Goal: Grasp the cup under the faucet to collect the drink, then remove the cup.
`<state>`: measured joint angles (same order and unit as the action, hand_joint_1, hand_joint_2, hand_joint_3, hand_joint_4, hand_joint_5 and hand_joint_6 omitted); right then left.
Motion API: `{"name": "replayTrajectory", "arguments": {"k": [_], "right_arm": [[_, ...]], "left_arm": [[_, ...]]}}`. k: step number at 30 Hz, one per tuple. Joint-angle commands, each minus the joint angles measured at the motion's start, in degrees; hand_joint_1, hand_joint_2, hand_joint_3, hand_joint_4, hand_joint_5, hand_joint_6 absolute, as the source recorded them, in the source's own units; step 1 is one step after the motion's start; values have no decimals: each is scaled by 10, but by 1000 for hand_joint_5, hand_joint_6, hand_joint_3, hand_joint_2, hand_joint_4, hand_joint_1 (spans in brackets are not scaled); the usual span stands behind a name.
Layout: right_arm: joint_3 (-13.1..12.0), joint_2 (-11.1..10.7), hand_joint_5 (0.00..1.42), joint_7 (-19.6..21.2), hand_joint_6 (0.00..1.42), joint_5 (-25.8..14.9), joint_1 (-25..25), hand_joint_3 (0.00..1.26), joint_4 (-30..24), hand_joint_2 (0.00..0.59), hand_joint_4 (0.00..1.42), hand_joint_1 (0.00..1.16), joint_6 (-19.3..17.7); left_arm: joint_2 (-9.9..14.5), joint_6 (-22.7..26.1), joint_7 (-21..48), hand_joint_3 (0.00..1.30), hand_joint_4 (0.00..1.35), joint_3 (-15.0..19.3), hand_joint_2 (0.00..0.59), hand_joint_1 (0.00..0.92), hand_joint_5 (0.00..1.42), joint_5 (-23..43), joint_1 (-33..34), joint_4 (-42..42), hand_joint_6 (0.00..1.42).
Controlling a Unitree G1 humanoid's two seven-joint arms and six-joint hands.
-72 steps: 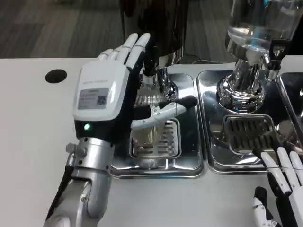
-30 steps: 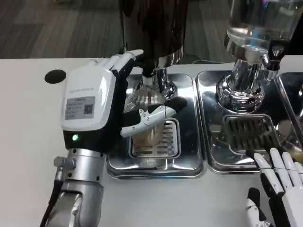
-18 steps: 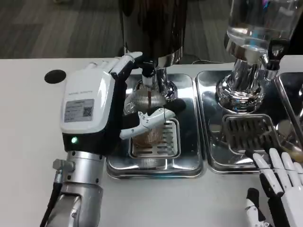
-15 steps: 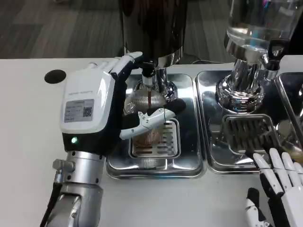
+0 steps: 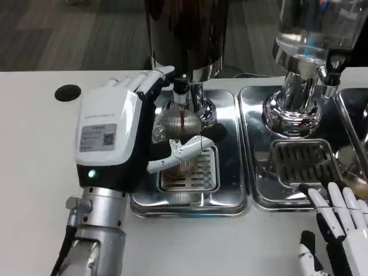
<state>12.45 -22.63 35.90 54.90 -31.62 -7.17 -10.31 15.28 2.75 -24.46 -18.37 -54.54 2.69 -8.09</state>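
While my left hand (image 5: 115, 135) has its fingers up at the faucet's handle, thumb across the front of the cup, that cup sits upright under the faucet (image 5: 181, 92) of the dark dispenser (image 5: 187, 31), above the slotted grate of the left drip tray (image 5: 227, 198). A thin reddish stream seems to run from the faucet into it. I judge the cup to be clear, ribbed, thin plastic: light, easily squashed, probably slick if wet, and getting heavier as it fills. So I would take hold around the middle of the wall with gentle pressure, not at the rim, and keep it level when lifting out. My right hand (image 5: 339, 230) rests at the table's near edge with fingers spread, grasping nothing. Beside it stands a 2nd dispenser (image 5: 307, 52) with a clear tank on its own drip tray (image 5: 261, 190). Both trays sit on a white table (image 5: 34, 149) with a round dark hole (image 5: 68, 92); grey carpet lies beyond.
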Motion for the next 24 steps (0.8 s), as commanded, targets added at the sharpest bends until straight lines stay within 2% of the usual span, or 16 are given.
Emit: {"name": "replayTrajectory", "arguments": {"k": [1,24], "right_arm": [[1,-5,0,4,65,6,-2,124,-1,551,0,95,-3],[-2,-6,0,13,65,5,-19,124,-7,560,0,98,-6]], "left_arm": [[2,2,9,448,424,-7,60,0,481,-7,-21,8,393],[1,7,9,464,426,-12,59,0,481,-15,-28,-6,409]]}}
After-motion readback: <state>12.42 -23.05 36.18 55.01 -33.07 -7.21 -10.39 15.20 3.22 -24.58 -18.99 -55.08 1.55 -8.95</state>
